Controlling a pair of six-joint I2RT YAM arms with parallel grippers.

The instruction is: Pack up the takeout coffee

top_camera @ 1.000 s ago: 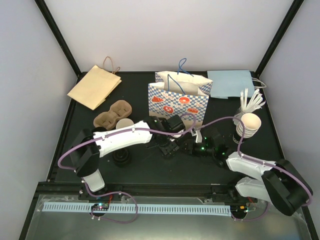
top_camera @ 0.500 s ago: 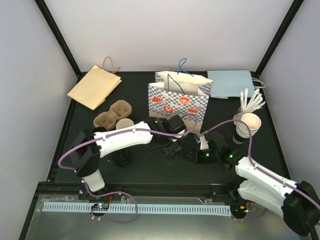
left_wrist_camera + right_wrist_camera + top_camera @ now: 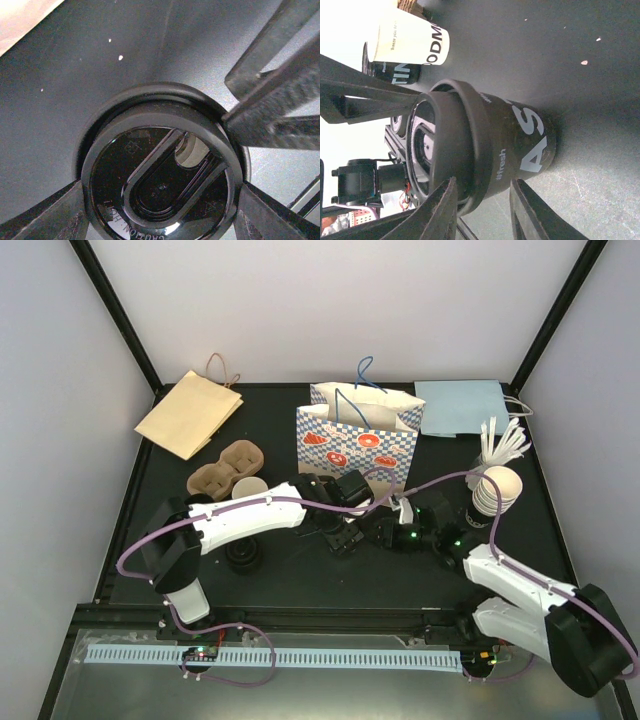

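Observation:
A black takeout cup (image 3: 522, 145) with white lettering stands at the table's middle, its black sip lid (image 3: 160, 185) on its rim. My left gripper (image 3: 160, 202) comes down from above, its fingers (image 3: 55, 217) pressed against opposite sides of the lid. In the top view that gripper (image 3: 342, 532) hides the cup. My right gripper (image 3: 482, 200) reaches in from the right beside the cup's rim. Its jaws stand a little apart, one finger at lid height and one at the cup wall, clamping nothing. The checkered paper bag (image 3: 355, 435) stands open behind.
A white cup (image 3: 412, 45) and a brown cup carrier (image 3: 225, 468) sit to the left, with another black lid (image 3: 243, 555) nearer. Stacked cups (image 3: 495, 490) with white stirrers (image 3: 505, 440) stand on the right. A flat brown bag (image 3: 190, 412) and a blue bag (image 3: 462, 405) lie at the back.
My right gripper drew back slightly toward me, then returned to the cup's right side, and its forearm shifted. The left arm and the lidded cup stayed put.

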